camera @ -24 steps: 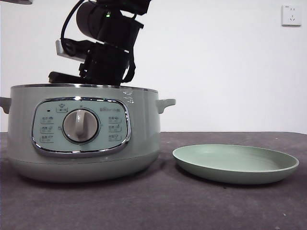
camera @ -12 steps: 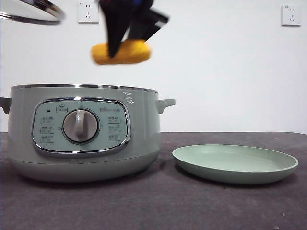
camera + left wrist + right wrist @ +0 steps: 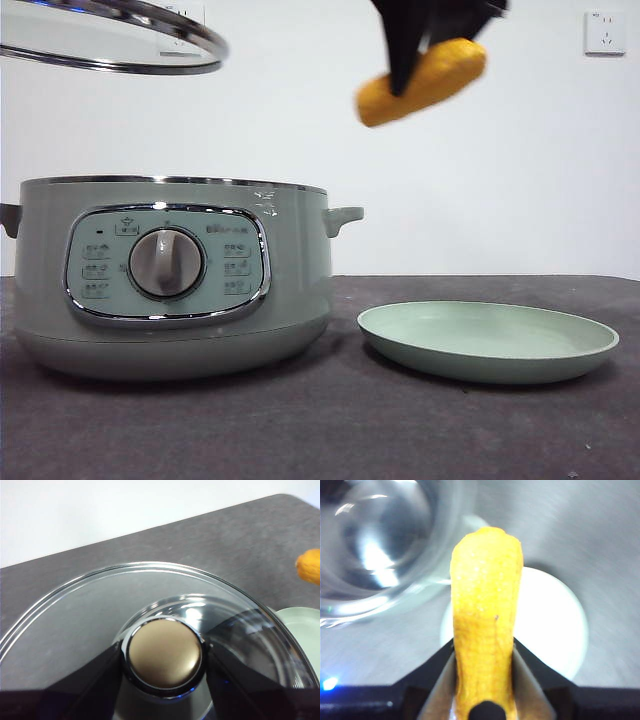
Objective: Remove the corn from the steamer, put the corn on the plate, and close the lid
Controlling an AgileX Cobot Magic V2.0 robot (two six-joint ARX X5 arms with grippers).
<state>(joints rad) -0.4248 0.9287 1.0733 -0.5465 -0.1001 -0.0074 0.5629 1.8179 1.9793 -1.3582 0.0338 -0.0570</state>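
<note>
The yellow-orange corn (image 3: 425, 82) hangs high in the air, tilted, above the near-left part of the pale green plate (image 3: 488, 340). My right gripper (image 3: 485, 655) is shut on the corn (image 3: 486, 620), and the plate (image 3: 555, 625) lies below it. The sage-green steamer (image 3: 170, 275) stands open at the left. Its glass lid (image 3: 120, 40) is held above it, with my left gripper (image 3: 165, 676) shut on the lid's knob (image 3: 164, 649). The corn (image 3: 310, 566) also shows at the edge of the left wrist view.
The steamer's side handle (image 3: 343, 216) points toward the plate, with a small gap of dark tabletop (image 3: 345, 400) between them. A white wall with a socket (image 3: 605, 32) stands behind the table.
My right gripper has carried the corn up out of the steamer and to the right, from over the pot to over the plate. The lid has drifted right over the steamer.
</note>
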